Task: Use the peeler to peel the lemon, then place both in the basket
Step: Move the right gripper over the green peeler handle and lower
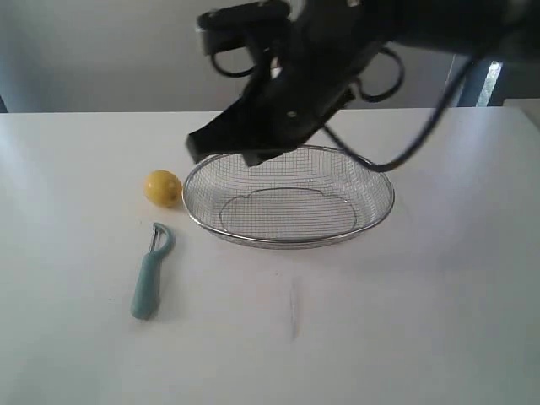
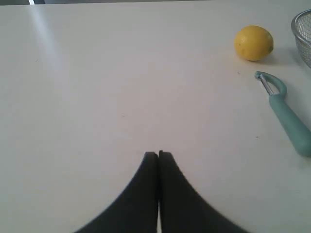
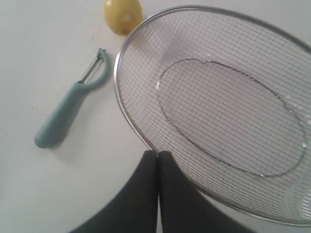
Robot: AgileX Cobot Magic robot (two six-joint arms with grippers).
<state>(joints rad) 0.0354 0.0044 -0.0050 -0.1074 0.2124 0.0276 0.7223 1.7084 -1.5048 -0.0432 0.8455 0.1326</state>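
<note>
Left gripper [image 2: 159, 154] pressed together, empty, over table [image 2: 97, 97]. Right gripper [image 3: 157, 153] pressed together, empty, above basket [image 1: 287, 244]. Lemon [image 1: 163, 187] just beside basket at 9 o'clock; peeler [image 1: 150, 272] flat at lemon's 6 o'clock.

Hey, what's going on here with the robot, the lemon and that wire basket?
Nothing is being handled at this moment. The lemon sits unpeeled on the white table, just outside the empty basket, and the peeler lies flat on the table nearby. The right gripper hangs over the basket's rim, shut and holding nothing. The left gripper is over bare table, also shut and empty, with the lemon and peeler off to one side.
</note>
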